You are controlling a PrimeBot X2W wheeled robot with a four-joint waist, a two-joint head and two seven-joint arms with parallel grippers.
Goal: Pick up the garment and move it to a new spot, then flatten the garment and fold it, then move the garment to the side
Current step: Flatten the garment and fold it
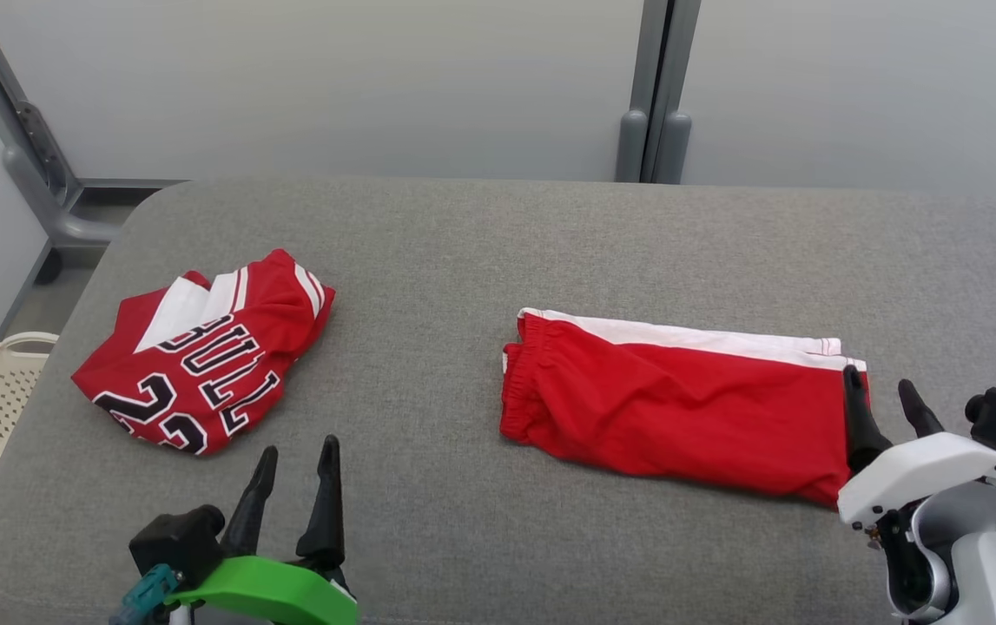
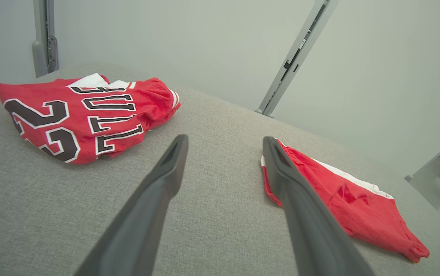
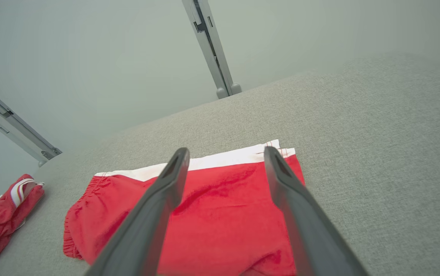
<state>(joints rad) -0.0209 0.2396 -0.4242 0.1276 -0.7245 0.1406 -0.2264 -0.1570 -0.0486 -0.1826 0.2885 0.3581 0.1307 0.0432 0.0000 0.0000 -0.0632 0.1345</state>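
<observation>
Over grey bench (image 1: pixel 463 243), with folded red shorts (image 1: pixel 680 408) lying below and ahead of the released, wide-spread right gripper (image 1: pixel 878 379), and the jersey (image 1: pixel 202 356) ahead-left of the open, empty left gripper (image 1: pixel 299 446), likely best to pinch every layer at the near hem, keeping the fold intact.
</observation>
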